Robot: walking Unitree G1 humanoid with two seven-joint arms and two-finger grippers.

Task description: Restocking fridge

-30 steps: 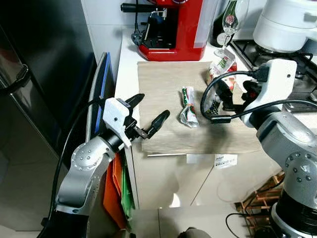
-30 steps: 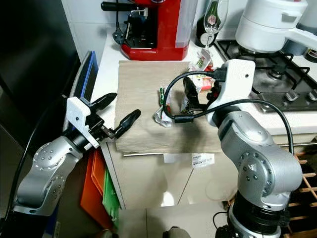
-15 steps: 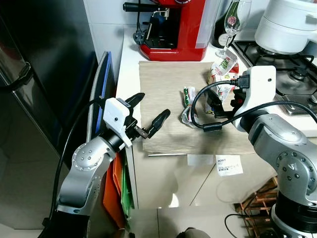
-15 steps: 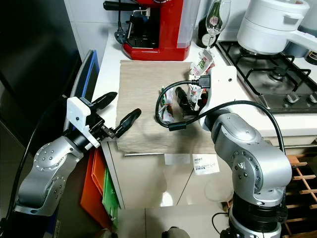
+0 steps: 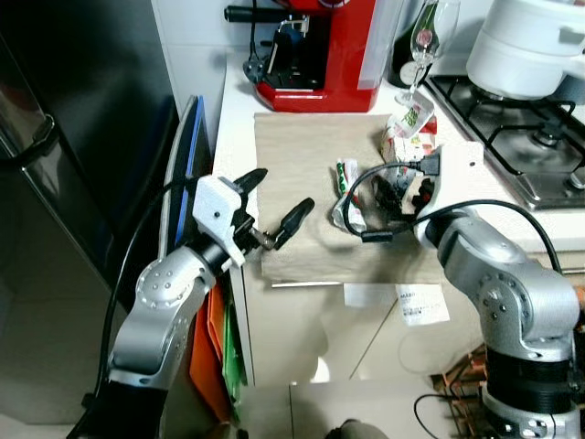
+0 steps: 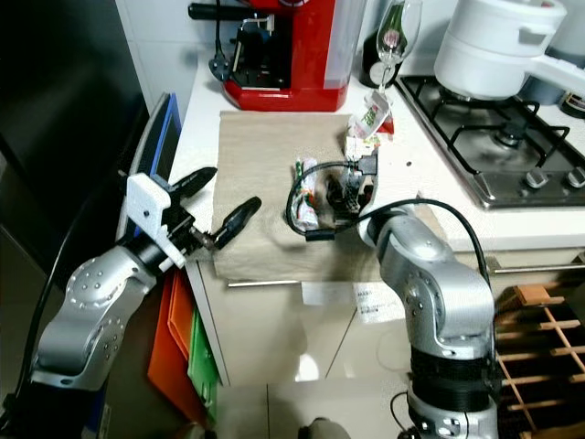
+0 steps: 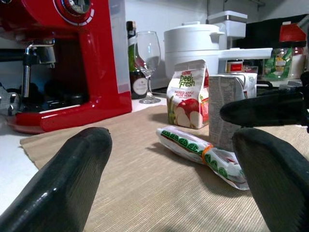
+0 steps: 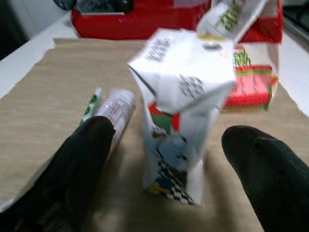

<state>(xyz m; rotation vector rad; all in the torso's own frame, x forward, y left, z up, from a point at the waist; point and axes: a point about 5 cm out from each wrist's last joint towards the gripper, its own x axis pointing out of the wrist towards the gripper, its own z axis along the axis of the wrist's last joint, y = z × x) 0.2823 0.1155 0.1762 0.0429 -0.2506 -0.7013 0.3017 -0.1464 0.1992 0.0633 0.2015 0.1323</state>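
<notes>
Grippers are two, each with two long black rounded fingers. The left gripper hangs at the near left edge of the counter, fingers spread apart, holding nothing. The right gripper is low over the woven beige mat, its fingers wide apart on both sides of a small white carton; the pads do not touch it.

On the mat I count three packages. The small white carton stands upright, made of folded paperboard with a gabled top and a checkered print low on its side. Just beside it lies one soft tube-shaped packet, white with green marks and an orange band, crumpled at one end. Behind them stands one carton with apple pictures, its top closed.

Farther back on the white counter are one glossy red coffee machine, one clear wine glass and one dark bottle. To the right is one gas hob carrying one white pot. The dark fridge stands at the left, door closed.
</notes>
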